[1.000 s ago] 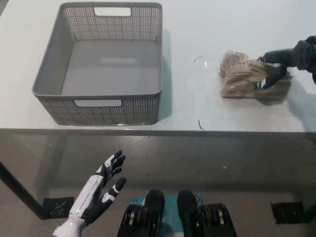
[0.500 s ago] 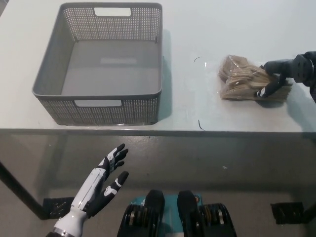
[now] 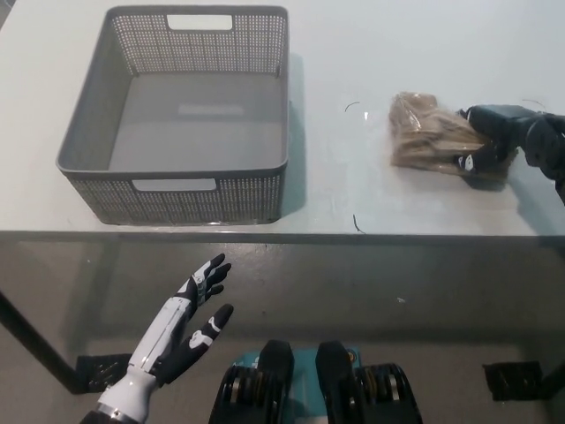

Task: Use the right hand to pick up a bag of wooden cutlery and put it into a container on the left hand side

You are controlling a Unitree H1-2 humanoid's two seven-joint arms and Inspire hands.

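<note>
A clear bag of wooden cutlery [image 3: 433, 139] lies on the white table at the right. My black right hand [image 3: 491, 141] is closed over the bag's right end, fingers wrapped on it. The bag's left end lies flat on the table. A grey perforated basket [image 3: 177, 181] stands empty on the table's left side. My white left hand [image 3: 181, 331] hangs open below the table's front edge, at the lower left, holding nothing.
The white table [image 3: 353, 53] ends at a front edge running across the middle of the view. Below it is dark floor. A thin table leg [image 3: 31, 340] slants at the far left. Small dark marks [image 3: 356, 223] dot the tabletop between basket and bag.
My right hand has closed tighter on the bag's right end and the bag still lies flat in about the same place. The left hand has lifted slightly.
</note>
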